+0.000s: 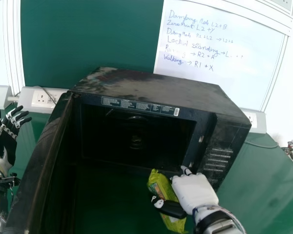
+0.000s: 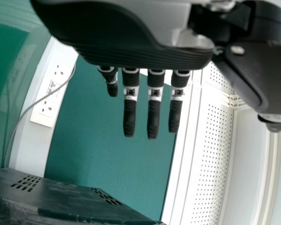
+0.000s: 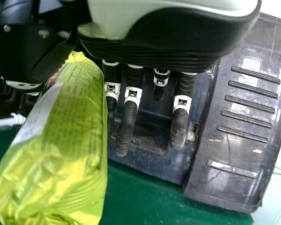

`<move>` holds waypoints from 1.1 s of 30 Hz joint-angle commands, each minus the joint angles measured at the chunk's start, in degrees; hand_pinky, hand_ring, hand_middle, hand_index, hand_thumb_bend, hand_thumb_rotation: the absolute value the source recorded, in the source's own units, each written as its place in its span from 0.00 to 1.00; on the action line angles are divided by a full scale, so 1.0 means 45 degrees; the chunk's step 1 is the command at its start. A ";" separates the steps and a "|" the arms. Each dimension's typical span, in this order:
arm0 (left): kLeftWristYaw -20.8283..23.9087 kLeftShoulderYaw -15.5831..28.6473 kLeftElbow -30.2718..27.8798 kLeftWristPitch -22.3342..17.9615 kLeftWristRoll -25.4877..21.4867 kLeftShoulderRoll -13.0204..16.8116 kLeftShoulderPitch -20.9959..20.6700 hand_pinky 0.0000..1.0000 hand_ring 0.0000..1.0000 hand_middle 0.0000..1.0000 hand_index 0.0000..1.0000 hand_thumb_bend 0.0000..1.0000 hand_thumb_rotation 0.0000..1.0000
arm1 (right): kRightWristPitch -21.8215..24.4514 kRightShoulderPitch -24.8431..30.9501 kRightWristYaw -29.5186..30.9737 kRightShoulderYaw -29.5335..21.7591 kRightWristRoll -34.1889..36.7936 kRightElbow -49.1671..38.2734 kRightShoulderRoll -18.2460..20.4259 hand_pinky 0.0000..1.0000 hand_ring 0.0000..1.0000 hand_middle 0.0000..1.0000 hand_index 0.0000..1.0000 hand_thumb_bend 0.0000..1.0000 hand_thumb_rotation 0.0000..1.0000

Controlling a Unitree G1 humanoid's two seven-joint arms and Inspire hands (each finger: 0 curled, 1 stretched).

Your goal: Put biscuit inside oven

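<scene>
In the head view, my right hand (image 1: 193, 189) is at the front right of the black oven (image 1: 161, 95), pinching the yellow-green biscuit packet (image 1: 161, 185) between thumb and fingers. The packet lies in front of the oven's opening, its upper end near the lower edge. In the right wrist view, the packet (image 3: 70, 150) is beside the extended fingers of my right hand (image 3: 126, 126), with the oven's control side (image 3: 243, 117) behind them. My left hand (image 1: 6, 139) stands open at the far left, outside the oven door; in the left wrist view my left hand (image 2: 153, 112) has straight fingers.
The oven door (image 1: 44, 165) is swung open on the left, between my left hand and the cavity. Behind the oven are a green board (image 1: 93, 39), a sheet with handwriting (image 1: 215, 58) and wall sockets (image 1: 43, 99). A green table surface (image 1: 263, 180) extends at right.
</scene>
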 commanded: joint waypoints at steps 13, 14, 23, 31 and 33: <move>0.0047 0.0056 -0.0227 -0.0031 -0.0056 -0.0003 -0.0011 0.66 0.69 0.73 0.77 0.71 0.53 | 0.1096 -0.1930 0.0148 0.0028 0.1052 0.1392 0.0183 0.49 0.48 0.47 0.49 0.53 0.00; 0.0081 0.0059 -0.0259 0.0022 -0.0061 0.0000 0.0000 0.66 0.69 0.72 0.77 0.71 0.53 | 0.1165 -0.2020 0.0151 0.0056 0.1124 0.1479 0.0188 0.50 0.49 0.48 0.48 0.53 0.00; 0.0157 0.0031 -0.0411 0.0073 -0.0044 -0.0019 0.0065 0.66 0.69 0.73 0.76 0.71 0.53 | 0.1544 -0.2917 -0.0147 0.0399 0.1727 0.2335 0.0249 0.50 0.48 0.48 0.48 0.53 0.00; 0.0228 -0.0010 -0.0563 0.0118 -0.0039 -0.0097 0.0157 0.66 0.69 0.72 0.76 0.70 0.53 | 0.1916 -0.3682 -0.0416 0.0845 0.2073 0.3045 0.0323 0.55 0.50 0.51 0.47 0.53 0.00; 0.0197 -0.0014 -0.0588 0.0111 -0.0083 -0.0104 0.0168 0.66 0.69 0.72 0.76 0.71 0.52 | 0.2006 -0.3846 -0.0436 0.0964 0.2137 0.3210 0.0333 0.59 0.52 0.51 0.48 0.53 0.00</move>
